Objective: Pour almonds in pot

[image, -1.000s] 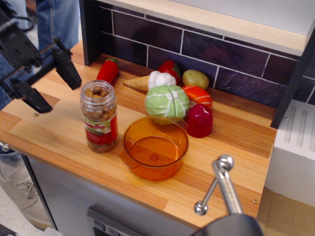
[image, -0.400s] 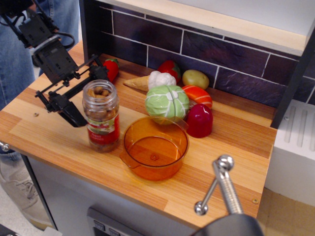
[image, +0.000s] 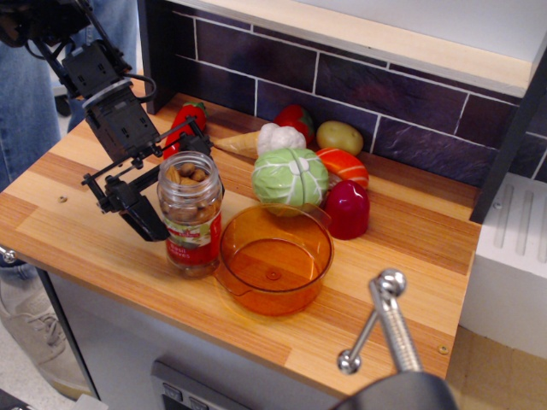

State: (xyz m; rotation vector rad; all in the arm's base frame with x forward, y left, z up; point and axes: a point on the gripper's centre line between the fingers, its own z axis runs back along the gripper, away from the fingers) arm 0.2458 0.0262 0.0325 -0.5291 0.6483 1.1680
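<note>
The almonds [image: 190,190] fill a clear, lidless jar with a red label [image: 194,241] that stands upright on the wooden counter. The round translucent orange pot [image: 282,299] sits just right of the jar, touching or almost touching it, and is empty. My gripper [image: 175,179] comes in from the upper left and straddles the jar's lower half. One black finger [image: 150,222] is at the jar's front left and the other [image: 197,137] is behind it. The jaws look open, with the jar between them.
Toy foods crowd behind the pot: a green cabbage [image: 291,177], a dark red dome toy [image: 346,209], an ice cream cone, a potato [image: 339,137] and a red chili [image: 184,120]. A tiled back wall [image: 342,85] stands behind. A metal handle [image: 385,320] rises at the front right. A person in jeans [image: 26,94] stands at the left.
My gripper has swung in from the far left and now straddles the jar with its jaws still open. The jar has shifted right toward the pot, and the pot has nudged slightly right.
</note>
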